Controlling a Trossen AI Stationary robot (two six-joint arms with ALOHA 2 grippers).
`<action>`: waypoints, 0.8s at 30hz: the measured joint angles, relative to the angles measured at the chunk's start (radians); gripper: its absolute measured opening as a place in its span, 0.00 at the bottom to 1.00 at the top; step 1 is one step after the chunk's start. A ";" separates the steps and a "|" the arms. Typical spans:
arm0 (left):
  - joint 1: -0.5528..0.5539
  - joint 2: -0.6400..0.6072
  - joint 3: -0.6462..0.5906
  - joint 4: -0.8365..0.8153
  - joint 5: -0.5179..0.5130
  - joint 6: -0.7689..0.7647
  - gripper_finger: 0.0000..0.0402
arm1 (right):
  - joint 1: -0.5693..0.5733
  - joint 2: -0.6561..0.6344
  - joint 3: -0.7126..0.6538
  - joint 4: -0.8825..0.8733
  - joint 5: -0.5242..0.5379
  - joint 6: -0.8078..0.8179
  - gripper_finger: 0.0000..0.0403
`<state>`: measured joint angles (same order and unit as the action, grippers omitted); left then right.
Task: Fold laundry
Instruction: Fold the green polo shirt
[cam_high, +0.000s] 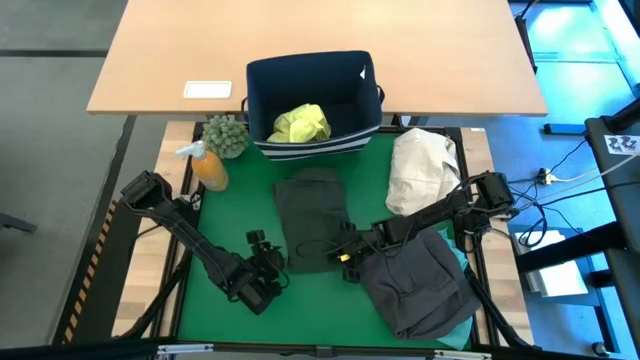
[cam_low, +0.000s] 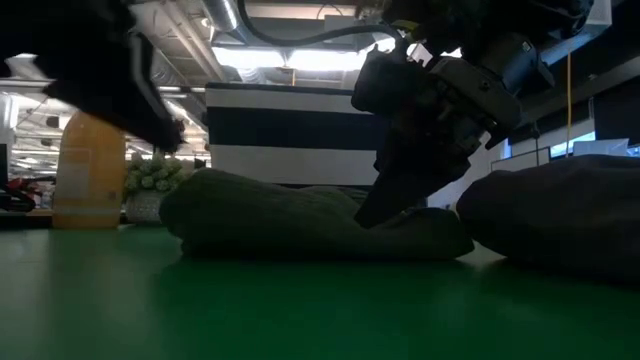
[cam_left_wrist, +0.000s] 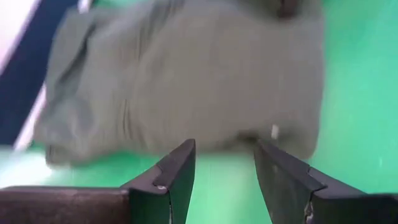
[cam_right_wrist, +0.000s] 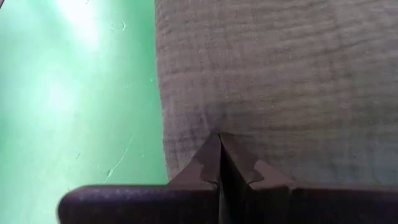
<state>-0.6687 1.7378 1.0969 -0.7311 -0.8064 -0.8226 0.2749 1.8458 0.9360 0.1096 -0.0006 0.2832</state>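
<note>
Matt ribbed cloth of the olive garment (cam_right_wrist: 280, 74) on smooth green mat (cam_right_wrist: 74, 93).

Open-plan lab: ceiling striplights (cam_low: 300, 60), desk (cam_high: 320, 50)

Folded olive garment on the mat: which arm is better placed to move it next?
Probably the right: the right gripper is shut, touching the olive garment's near edge. The left gripper hovers open beside it, touching nothing.

A folded garment (cam_high: 312, 215) lies mid-tabletop (cam_high: 225, 230); behind it stands a fabric bin (cam_high: 314, 105) with a shirt (cam_high: 300, 124) inside; right of the folded garment lies a crumpled garment (cam_high: 420, 285); behind that, a cloth bundle (cam_high: 422, 168); a bottle (cam_high: 208, 167) and plant (cam_high: 226, 135) stand left of the bin.
</note>
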 joint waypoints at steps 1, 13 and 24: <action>0.002 0.000 0.000 0.035 -0.021 0.028 0.40 | 0.000 0.000 0.000 0.000 0.000 0.000 0.01; 0.053 0.126 -0.002 0.077 0.182 0.053 0.40 | 0.000 0.000 0.000 -0.006 -0.007 0.000 0.01; -0.043 0.051 -0.002 -0.164 0.202 -0.208 0.40 | 0.000 0.000 0.000 -0.007 -0.017 0.000 0.01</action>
<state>-0.7119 1.7884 1.0950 -0.8950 -0.6045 -1.0308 0.2752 1.8454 0.9356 0.1029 -0.0179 0.2832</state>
